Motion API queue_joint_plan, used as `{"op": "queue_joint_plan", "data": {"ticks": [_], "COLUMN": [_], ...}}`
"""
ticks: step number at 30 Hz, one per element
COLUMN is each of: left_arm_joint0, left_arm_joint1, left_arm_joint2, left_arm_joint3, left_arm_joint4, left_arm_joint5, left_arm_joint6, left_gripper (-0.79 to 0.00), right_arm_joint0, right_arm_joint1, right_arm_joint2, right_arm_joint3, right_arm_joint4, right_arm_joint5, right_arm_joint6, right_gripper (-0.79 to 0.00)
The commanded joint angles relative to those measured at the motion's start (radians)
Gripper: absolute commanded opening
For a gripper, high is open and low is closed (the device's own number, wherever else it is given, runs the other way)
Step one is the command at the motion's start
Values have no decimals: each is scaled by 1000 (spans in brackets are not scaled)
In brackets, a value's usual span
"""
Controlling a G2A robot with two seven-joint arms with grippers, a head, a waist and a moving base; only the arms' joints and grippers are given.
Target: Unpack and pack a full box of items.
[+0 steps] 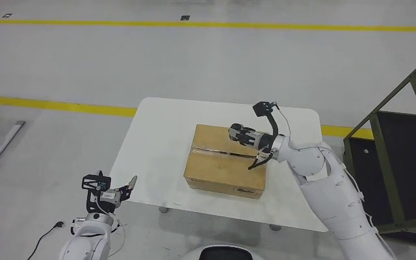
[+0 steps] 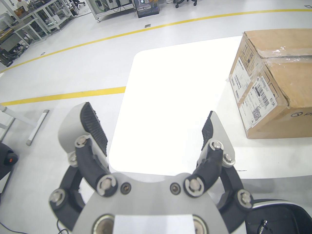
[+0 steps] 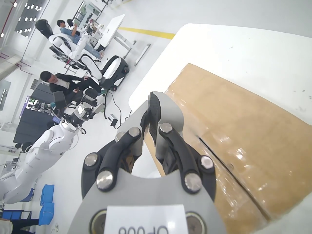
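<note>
One cardboard box [image 1: 221, 166]: brown corrugated board, rectangular, standing flat near the middle of the table. Its top flaps are closed, and glossy, wrinkled clear tape runs along the seam between them.
Box side [image 2: 253, 98]: the end face that the left wrist view shows carries white printed labels, one of them stuck on at a slant.
Table [image 1: 156, 140]: a smooth white top with rounded corners.
Right gripper [image 1: 235, 134]: it hangs over the far part of the box top, between the far edge and the taped seam. In the right wrist view [image 3: 153, 104] its two pale, curved fingers are pressed together, black pads meeting, with nothing between them. Whether it touches the cardboard cannot be told.
Left gripper [image 1: 129, 184]: it is off the table's near left corner, well apart from the box. In the left wrist view [image 2: 148, 120] it is spread wide and holds nothing.
Left pads [image 2: 93, 125]: black, ribbed rubber on grey metal fingers, joined by dark links with round silver bolts.
Floor [image 1: 78, 65]: pale grey and smooth, crossed by yellow lines [image 1: 65, 106].
</note>
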Motion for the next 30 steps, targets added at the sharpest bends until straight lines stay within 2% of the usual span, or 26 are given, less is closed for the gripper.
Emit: {"op": "queue_joint_plan", "data": {"ticks": [1, 6, 13, 19, 27, 30], "left_arm_joint0": [0, -9, -34, -34, -34, -49], "left_arm_joint1": [0, -2, -3, -3, -3, -7], "left_arm_joint2": [0, 24, 76, 76, 76, 103], "left_arm_joint3": [0, -34, -109, -109, -109, -116], "left_arm_joint4": [0, -40, -141, -141, -141, -191], "left_arm_joint5": [0, -60, -225, -225, -225, -242], "left_arm_joint6": [0, -14, -127, -127, -127, -124], "left_gripper": [0, 0, 0, 0, 0, 0], "right_arm_joint0": [25, 84, 147, 177, 167, 168], "right_arm_joint1": [-5, -16, -28, -37, -42, -44], "right_arm_joint2": [-17, -56, -89, -116, -133, -138], "right_arm_joint3": [15, 38, 65, 83, 81, 77], "right_arm_joint4": [11, 23, 34, 35, 38, 38], "right_arm_joint5": [3, 2, 26, 39, 40, 44], "right_arm_joint6": [-5, 8, 21, 17, 10, 9], "right_gripper": [-785, -785, -785, -785, -785, -785]}}
